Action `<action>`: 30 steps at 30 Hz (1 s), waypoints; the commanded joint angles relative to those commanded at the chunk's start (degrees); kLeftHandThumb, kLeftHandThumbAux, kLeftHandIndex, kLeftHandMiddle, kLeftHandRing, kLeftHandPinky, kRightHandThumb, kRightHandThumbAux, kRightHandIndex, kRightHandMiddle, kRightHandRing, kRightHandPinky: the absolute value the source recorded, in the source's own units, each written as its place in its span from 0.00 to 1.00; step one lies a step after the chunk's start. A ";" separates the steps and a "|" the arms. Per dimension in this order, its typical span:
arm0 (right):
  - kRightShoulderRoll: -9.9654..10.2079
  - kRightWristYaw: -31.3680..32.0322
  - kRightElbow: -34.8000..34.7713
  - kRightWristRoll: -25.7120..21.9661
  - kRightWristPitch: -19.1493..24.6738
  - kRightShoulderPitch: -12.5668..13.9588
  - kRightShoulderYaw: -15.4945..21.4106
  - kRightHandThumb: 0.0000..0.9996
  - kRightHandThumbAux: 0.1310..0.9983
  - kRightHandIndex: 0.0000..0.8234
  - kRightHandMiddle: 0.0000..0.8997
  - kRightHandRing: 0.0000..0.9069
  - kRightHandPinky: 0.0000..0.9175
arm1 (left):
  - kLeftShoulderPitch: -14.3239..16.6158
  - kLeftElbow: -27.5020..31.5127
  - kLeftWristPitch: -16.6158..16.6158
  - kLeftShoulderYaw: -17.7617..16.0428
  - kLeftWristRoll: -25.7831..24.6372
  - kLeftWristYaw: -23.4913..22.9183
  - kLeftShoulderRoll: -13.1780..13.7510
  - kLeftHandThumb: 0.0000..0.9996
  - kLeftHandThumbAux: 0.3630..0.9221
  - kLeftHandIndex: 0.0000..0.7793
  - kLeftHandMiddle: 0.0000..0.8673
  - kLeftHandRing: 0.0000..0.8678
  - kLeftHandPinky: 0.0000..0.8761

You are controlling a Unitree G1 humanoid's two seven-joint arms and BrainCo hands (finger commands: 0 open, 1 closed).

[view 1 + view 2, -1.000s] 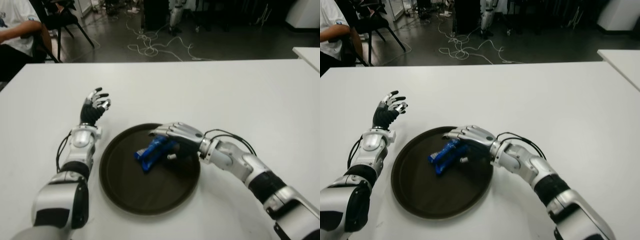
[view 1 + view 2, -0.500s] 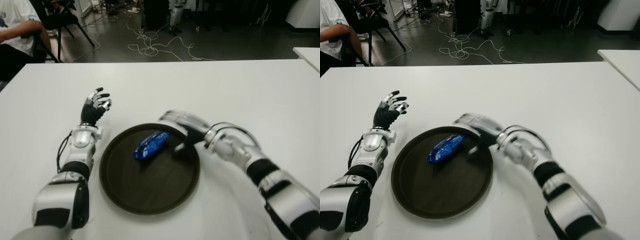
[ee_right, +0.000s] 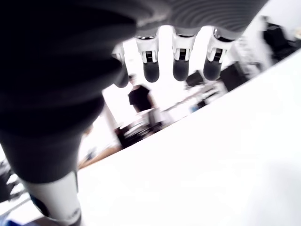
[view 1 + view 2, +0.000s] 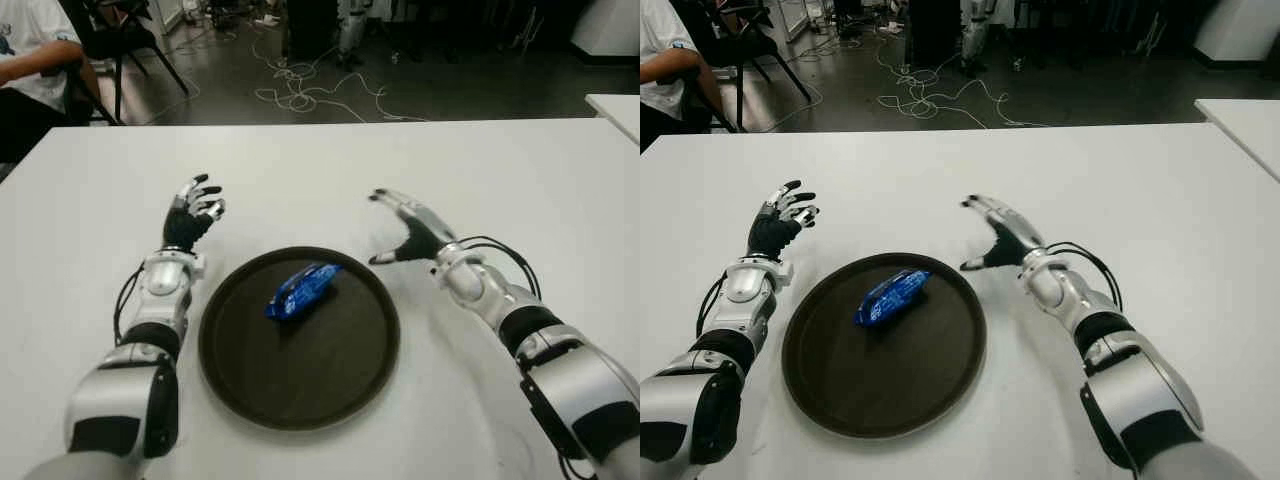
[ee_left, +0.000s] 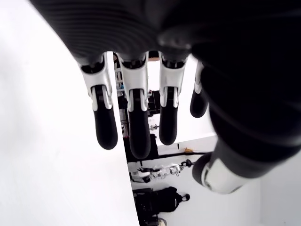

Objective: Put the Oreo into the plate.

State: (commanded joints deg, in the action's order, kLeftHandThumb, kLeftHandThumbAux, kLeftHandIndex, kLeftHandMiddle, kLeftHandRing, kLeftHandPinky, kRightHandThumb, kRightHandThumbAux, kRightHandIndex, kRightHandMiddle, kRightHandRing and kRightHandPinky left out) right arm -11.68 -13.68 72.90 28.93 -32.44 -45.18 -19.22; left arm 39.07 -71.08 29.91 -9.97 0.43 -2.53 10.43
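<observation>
White and wide, the table (image 4: 520, 170) fills most of the view, and behind it a dark floor with loose cables (image 4: 310, 95) and a seated person (image 4: 35, 60) can be seen. Near the robot on this table stands the round dark brown plate (image 4: 250, 385). The blue shiny Oreo packet (image 4: 301, 288) lies inside the plate, in the far half, a little tilted, and nothing touches it. So I judge the task is practically done: the packet is where it belongs, and both hands are clear of it so that it is not disturbed.

The right hand (image 4: 410, 232) hovers just beyond the far right edge of the plate, apart from the rim. Its palm faces toward the plate, and its fingers (image 3: 181, 63) are spread and straight, grasping nothing. The forearm reaches from the near right side, past the plate.

The left hand (image 4: 192, 213) shows on the left side of the plate, near the far left edge. It is raised with the wrist bent up, and its fingers (image 5: 136, 127) are relaxed and empty too.
</observation>
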 joint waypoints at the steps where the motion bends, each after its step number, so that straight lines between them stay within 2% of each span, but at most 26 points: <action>1: 0.26 0.37 0.29 -0.70 0.80 -0.15 0.61 0.00 0.75 0.00 0.00 0.00 0.01 | 0.00 0.01 0.08 -0.01 0.00 -0.11 0.00 0.32 0.69 0.20 0.31 0.36 0.38; 8: 1.51 4.61 2.29 -5.23 5.77 -0.63 4.87 0.00 0.69 0.00 0.03 0.02 0.04 | 0.00 0.15 0.49 0.06 0.15 -0.31 -0.01 0.33 0.69 0.21 0.33 0.38 0.40; 10: 1.74 5.85 2.48 -6.28 6.88 -0.75 5.92 0.00 0.70 0.00 0.06 0.09 0.12 | 0.00 0.20 0.46 0.12 0.23 -0.23 0.00 0.32 0.68 0.21 0.34 0.38 0.39; 13: 2.03 7.27 2.49 -7.63 7.85 -0.88 7.23 0.00 0.70 0.00 0.07 0.11 0.15 | 0.03 0.20 0.30 0.21 0.33 -0.22 0.06 0.31 0.68 0.21 0.34 0.39 0.39; 16: 2.79 10.36 2.58 -11.55 9.13 -0.94 10.95 0.00 0.72 0.03 0.09 0.12 0.11 | 0.07 0.26 0.07 0.32 0.41 -0.29 0.10 0.31 0.70 0.21 0.33 0.38 0.38; 20: 3.80 14.21 2.58 -17.03 11.63 -1.10 16.02 0.00 0.74 0.09 0.14 0.14 0.11 | 0.04 0.36 -0.08 0.19 0.21 -0.31 0.03 0.32 0.71 0.20 0.31 0.37 0.38; 26: 5.02 17.43 2.60 -24.37 19.14 -2.36 23.15 0.00 0.80 0.14 0.20 0.21 0.25 | 0.18 0.24 -0.52 0.06 0.11 0.02 -0.04 0.34 0.68 0.19 0.29 0.36 0.39; 30: 5.42 17.14 2.35 -26.26 21.92 -2.81 25.23 0.00 0.84 0.16 0.22 0.25 0.31 | 0.29 0.13 -0.82 -0.06 0.01 0.08 -0.08 0.33 0.70 0.21 0.30 0.36 0.38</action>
State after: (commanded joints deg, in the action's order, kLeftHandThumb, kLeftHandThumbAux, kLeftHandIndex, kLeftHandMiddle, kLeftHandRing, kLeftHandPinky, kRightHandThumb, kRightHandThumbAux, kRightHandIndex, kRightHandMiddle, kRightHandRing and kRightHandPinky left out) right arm -6.26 3.45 75.25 2.67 -10.52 -47.99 6.01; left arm 39.36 -70.95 29.09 -10.03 0.44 -2.44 10.34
